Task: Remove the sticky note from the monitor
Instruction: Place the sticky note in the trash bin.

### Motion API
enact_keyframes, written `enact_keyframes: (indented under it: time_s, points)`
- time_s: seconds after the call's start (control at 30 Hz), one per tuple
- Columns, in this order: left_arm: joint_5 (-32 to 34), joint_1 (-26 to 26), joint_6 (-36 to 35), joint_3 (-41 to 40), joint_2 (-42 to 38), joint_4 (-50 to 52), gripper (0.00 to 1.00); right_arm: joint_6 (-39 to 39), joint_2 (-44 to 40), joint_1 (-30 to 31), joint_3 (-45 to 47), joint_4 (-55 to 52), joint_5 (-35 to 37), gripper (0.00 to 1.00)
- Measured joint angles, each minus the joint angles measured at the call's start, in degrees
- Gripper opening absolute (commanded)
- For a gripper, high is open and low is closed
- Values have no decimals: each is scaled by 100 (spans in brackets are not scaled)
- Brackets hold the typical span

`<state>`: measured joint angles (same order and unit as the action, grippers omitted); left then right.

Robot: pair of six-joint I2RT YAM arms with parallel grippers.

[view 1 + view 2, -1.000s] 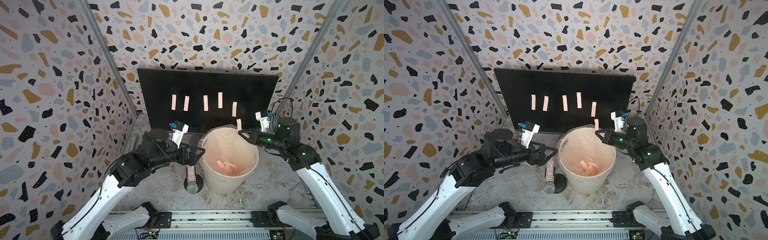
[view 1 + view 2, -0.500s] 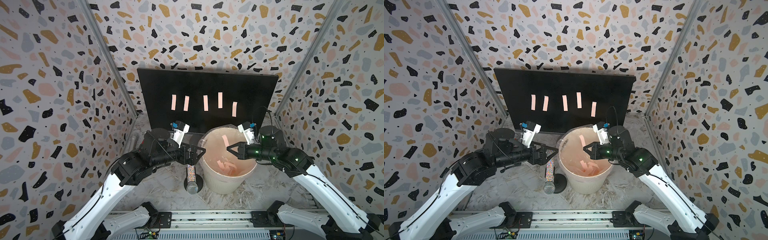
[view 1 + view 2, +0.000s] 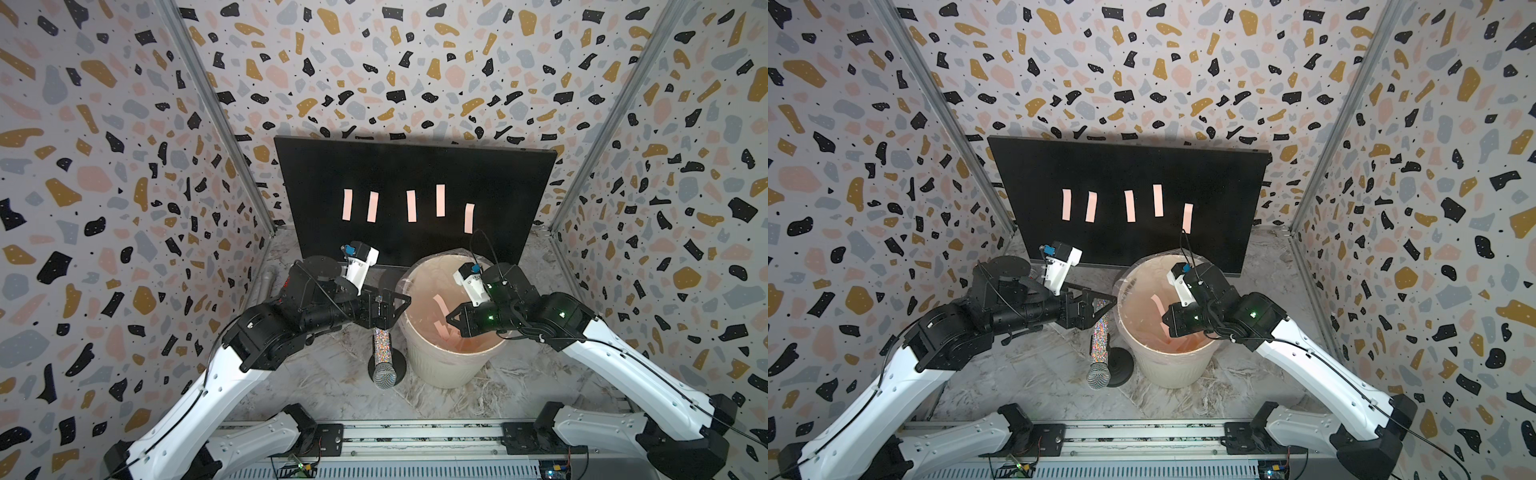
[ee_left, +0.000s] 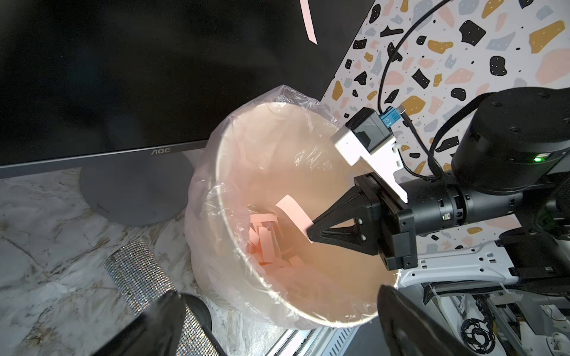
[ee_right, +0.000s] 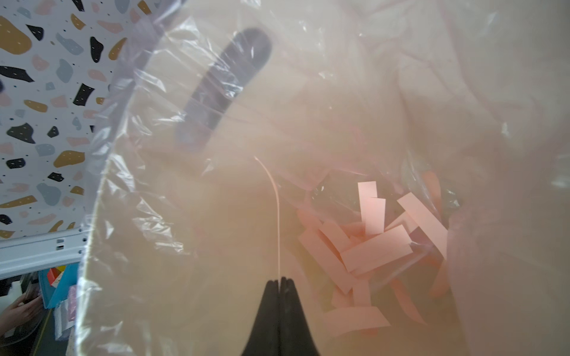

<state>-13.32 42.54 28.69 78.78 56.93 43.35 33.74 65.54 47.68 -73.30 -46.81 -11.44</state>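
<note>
- Note (image 4: 293, 212): pink strip, off the monitor (image 3: 415, 174), pinched at one end by the R gripper (image 4: 309, 234) over the bin mouth. Free end curls up, touching nothing. Seen edge-on in R wrist view (image 5: 278, 231); also in both top views (image 3: 439, 305) (image 3: 1156, 303).
- R gripper: jaws closed tight on the note, tips meeting w/ only the paper between them (image 5: 280, 282). Points into the bin from its R side in both top views (image 3: 449, 319) (image 3: 1165, 320).
- Bin (image 3: 440, 370): cream, round, w/ clear liner (image 4: 271, 101) folded over the rim. Stands on the table (image 3: 332, 374) in front of the monitor, toward its R half.
- Loose notes (image 5: 376, 249): pile of pink strips at the bin bottom, criss-crossed.
- Monitor: black, upright at the back, screen dark; "AOC" logo on the lower bezel, round base (image 4: 135, 191) just behind the bin.
- Stuck notes (image 3: 411, 206): five pink strips in a rough row across the screen, upright, apart from each other; rightmost sits lowest.
- L gripper (image 3: 386, 309): jaws wide apart, holding nothing. Near the bin's L rim, above the mic; both fingers frame the bin in L wrist view (image 4: 277, 292).
- Mic (image 3: 383, 357): glitter handle, silver mesh head, tilted on a round black stand, just beside the bin on its L.
</note>
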Motion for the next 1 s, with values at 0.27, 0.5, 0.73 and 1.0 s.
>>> enact_keyframes:
  time_s: [0.27, 0.5, 0.73, 1.0]
  points:
    - [31, 0, 0, -2, -2, 0, 99, -70, 20, 85, -26, -238, 234, 9]
    - [35, 0, 2, -2, -4, 0, 99, -120, 55, 160, -190, -345, 389, 19]
    - [35, 0, 2, -33, -55, -2, 99, -192, 74, 184, -354, -520, 549, 25]
    - [35, 0, 0, -68, -98, -4, 99, -289, 85, 186, -680, -634, 691, 28]
